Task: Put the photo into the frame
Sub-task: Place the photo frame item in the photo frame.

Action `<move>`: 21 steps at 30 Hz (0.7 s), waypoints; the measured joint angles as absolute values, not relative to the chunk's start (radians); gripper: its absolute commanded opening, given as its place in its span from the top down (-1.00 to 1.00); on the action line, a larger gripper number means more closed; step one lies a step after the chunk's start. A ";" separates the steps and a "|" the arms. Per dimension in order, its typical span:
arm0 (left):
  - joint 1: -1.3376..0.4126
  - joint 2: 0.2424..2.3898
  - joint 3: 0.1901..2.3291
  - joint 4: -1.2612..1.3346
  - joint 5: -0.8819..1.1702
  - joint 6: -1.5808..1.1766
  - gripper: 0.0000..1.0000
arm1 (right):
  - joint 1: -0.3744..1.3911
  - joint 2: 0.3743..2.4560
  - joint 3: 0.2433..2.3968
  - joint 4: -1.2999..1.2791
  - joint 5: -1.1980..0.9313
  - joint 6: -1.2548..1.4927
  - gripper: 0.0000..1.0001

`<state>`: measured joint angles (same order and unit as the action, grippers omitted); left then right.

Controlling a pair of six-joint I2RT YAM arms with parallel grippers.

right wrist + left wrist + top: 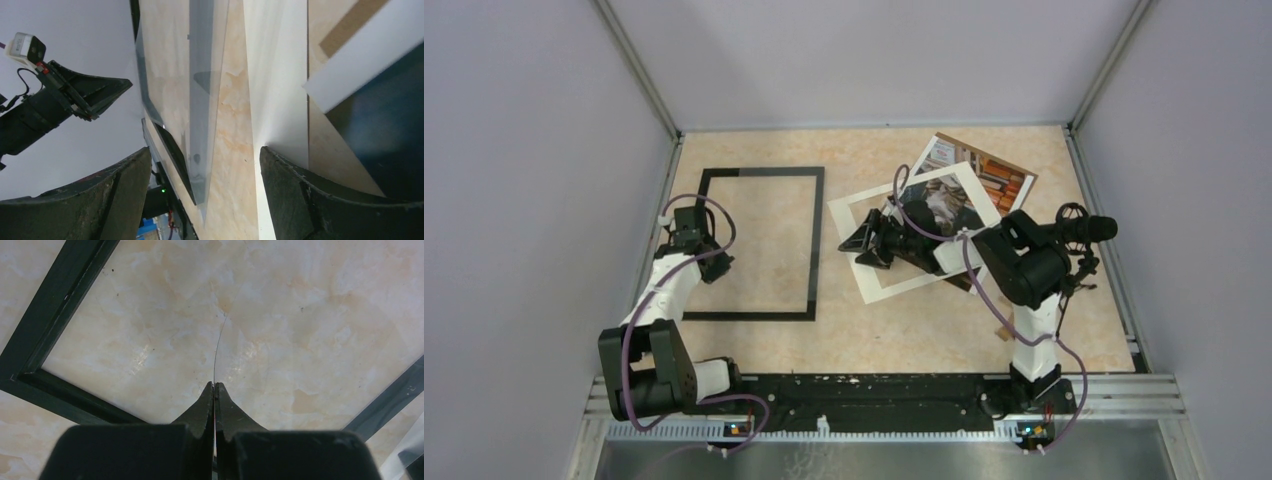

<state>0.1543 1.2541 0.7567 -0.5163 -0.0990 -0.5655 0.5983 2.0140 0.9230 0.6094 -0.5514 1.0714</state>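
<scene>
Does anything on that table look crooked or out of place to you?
Yes. On the right, the white mat lies tilted, and the photo pokes out from under its far corner, also skewed. The black frame on the left lies straight, with only bare table showing through it.

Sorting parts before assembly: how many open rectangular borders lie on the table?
2. The black frame lies flat on the left side of the table. The white mat lies tilted right of centre, over the photo. Another could be hidden beneath the mat.
</scene>
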 measured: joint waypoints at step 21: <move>0.161 1.281 0.757 -0.497 -0.045 -0.546 1.00 | 0.577 1.841 1.009 0.104 -0.445 0.737 -0.65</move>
<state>0.1612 1.2812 0.7567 -0.4969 -0.0448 -0.5465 0.5766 1.8408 1.0092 0.1040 -0.4450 0.7368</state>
